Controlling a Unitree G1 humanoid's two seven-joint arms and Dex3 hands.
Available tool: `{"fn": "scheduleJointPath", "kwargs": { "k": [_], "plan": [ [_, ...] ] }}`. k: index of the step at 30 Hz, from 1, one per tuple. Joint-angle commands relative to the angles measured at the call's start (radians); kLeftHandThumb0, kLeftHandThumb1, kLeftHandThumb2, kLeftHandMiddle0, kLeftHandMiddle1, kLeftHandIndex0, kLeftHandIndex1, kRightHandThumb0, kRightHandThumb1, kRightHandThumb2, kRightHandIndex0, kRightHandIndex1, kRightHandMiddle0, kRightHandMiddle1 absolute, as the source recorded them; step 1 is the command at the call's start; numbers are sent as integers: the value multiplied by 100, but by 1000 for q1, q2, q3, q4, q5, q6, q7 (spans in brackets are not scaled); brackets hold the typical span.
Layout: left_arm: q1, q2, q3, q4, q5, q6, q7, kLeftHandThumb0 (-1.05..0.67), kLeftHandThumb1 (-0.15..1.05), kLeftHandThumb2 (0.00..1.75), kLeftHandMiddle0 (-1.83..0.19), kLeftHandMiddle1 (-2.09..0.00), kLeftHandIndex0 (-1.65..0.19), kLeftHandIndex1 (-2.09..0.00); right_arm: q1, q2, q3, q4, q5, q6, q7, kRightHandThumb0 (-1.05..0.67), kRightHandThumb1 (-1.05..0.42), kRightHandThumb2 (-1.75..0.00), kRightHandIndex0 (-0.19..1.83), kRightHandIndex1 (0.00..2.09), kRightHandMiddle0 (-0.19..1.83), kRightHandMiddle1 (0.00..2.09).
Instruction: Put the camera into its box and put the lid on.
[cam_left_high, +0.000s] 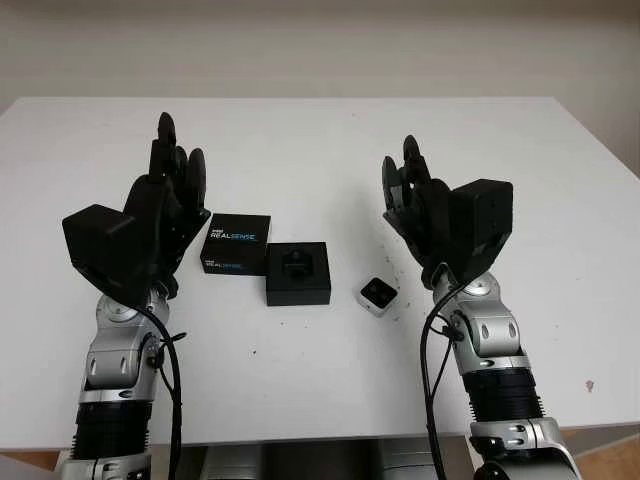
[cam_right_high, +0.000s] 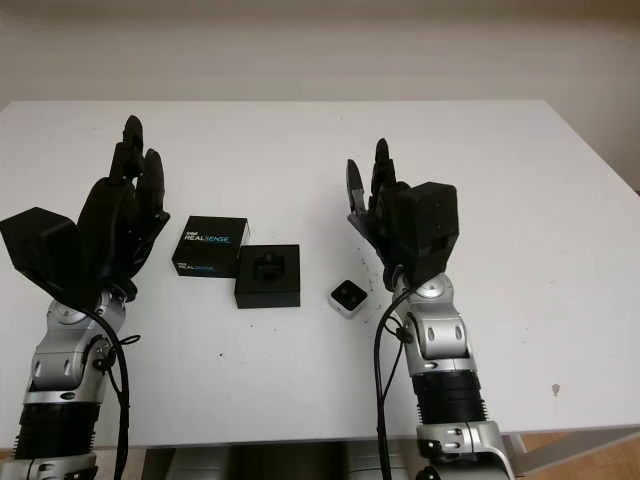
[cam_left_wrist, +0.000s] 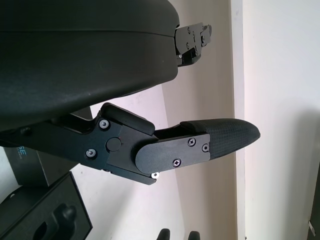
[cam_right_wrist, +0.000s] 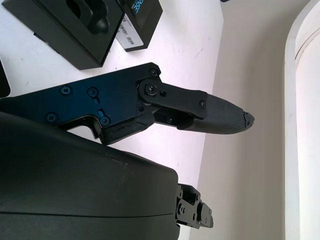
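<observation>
A small silver camera (cam_left_high: 378, 295) with a dark lens face lies on the white table (cam_left_high: 320, 140), just right of the open black box (cam_left_high: 298, 273) with its moulded insert. The black lid (cam_left_high: 236, 243), printed REALSENSE, lies flat touching the box's left rear corner. My left hand (cam_left_high: 170, 185) is raised above the table left of the lid, open and holding nothing. My right hand (cam_left_high: 408, 185) is raised right of the camera, open too. The box (cam_right_wrist: 75, 25) and lid (cam_right_wrist: 140, 20) appear in the right wrist view, and the box (cam_left_wrist: 45, 215) in the left wrist view.
The table's front edge (cam_left_high: 320, 435) runs close to my forearms. A pale wall (cam_left_high: 320, 45) rises behind the far edge. A few dark specks (cam_left_high: 395, 265) dot the table near the camera.
</observation>
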Motion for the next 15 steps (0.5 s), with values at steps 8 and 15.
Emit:
{"fn": "scheduleJointPath", "kwargs": {
  "k": [8,15],
  "plan": [
    [23,-15,-20,-8,15,-4,10,-76,105,65,19,0,19,0,12,-14,-1,-9,0,3,12,-71,-105,-62,-19,0,-19,0],
    [27,-26,-21,-5,18,-15,20,-77,105,65,19,0,19,0,-11,-97,-43,-20,30,-26,100,-68,-105,-43,-17,1,-16,2]
  ]
}}
